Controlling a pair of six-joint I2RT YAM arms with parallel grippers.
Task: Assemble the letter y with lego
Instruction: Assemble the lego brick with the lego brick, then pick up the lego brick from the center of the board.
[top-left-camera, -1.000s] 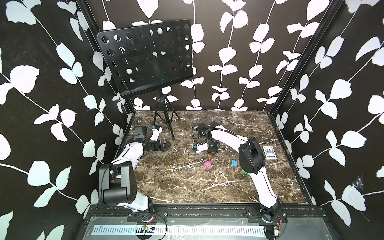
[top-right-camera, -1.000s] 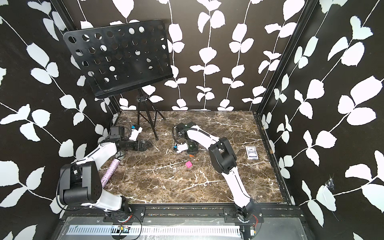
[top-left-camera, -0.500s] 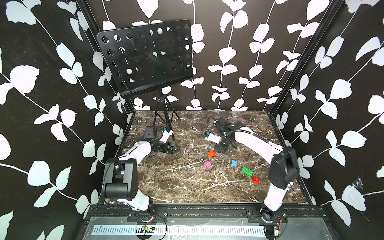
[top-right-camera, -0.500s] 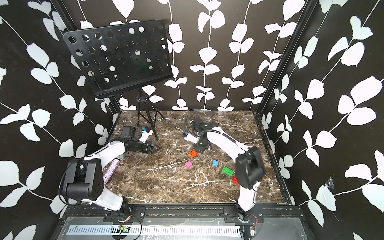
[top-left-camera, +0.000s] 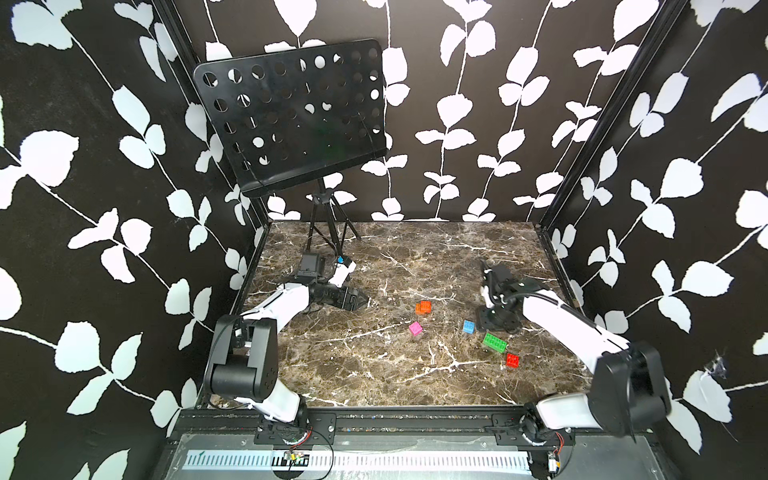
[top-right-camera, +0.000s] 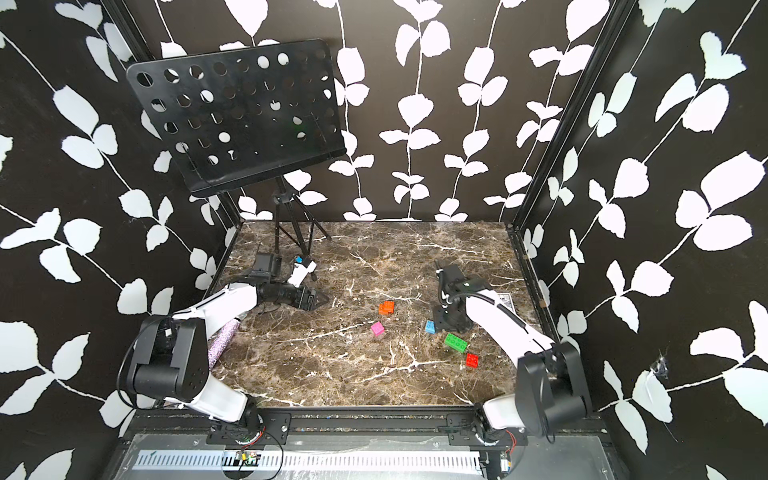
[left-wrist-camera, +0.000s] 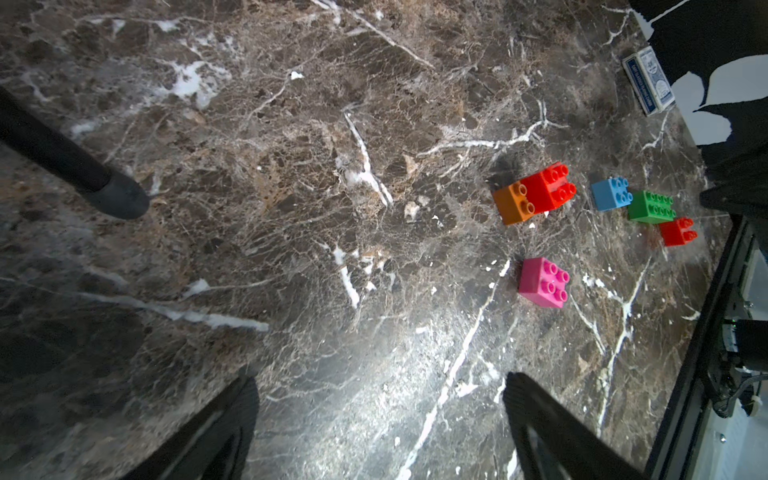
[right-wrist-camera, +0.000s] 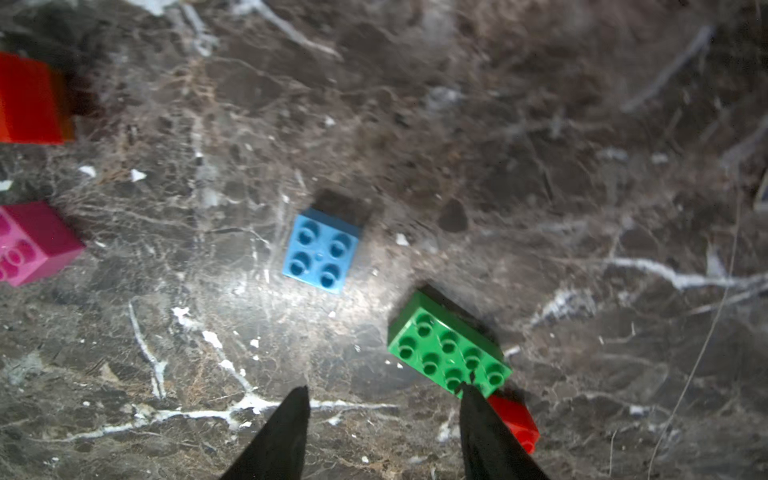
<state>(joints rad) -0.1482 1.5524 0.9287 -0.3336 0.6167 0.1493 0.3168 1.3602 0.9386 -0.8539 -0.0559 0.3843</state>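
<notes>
The lego lies loose on the marble. An orange brick (top-left-camera: 420, 308) (left-wrist-camera: 513, 204) sits joined to a red brick (left-wrist-camera: 547, 189). Nearby are a pink brick (top-left-camera: 415, 328) (left-wrist-camera: 542, 282), a blue brick (top-left-camera: 469, 326) (right-wrist-camera: 321, 250), a longer green brick (top-left-camera: 494, 342) (right-wrist-camera: 449, 353) and a second red brick (top-left-camera: 512, 360) (right-wrist-camera: 515, 419). My right gripper (top-left-camera: 492, 326) (right-wrist-camera: 384, 392) hangs open over bare marble just short of the blue brick, one finger crossing the green brick's corner. My left gripper (top-left-camera: 360, 300) (left-wrist-camera: 380, 390) is wide open and empty, well left of the bricks. No assembled letter y is in view.
A black music stand (top-left-camera: 291, 116) on a tripod stands at the back left, one rubber foot (left-wrist-camera: 116, 199) close to my left gripper. A blue card box (left-wrist-camera: 648, 85) lies by the right wall. A glittery roll (top-right-camera: 222, 338) lies under the left arm.
My right arm has swung from the table's middle to the right, over the blue and green bricks, and its jaws have widened. The orange-red pair now lies uncovered. The left gripper shifted slightly right.
</notes>
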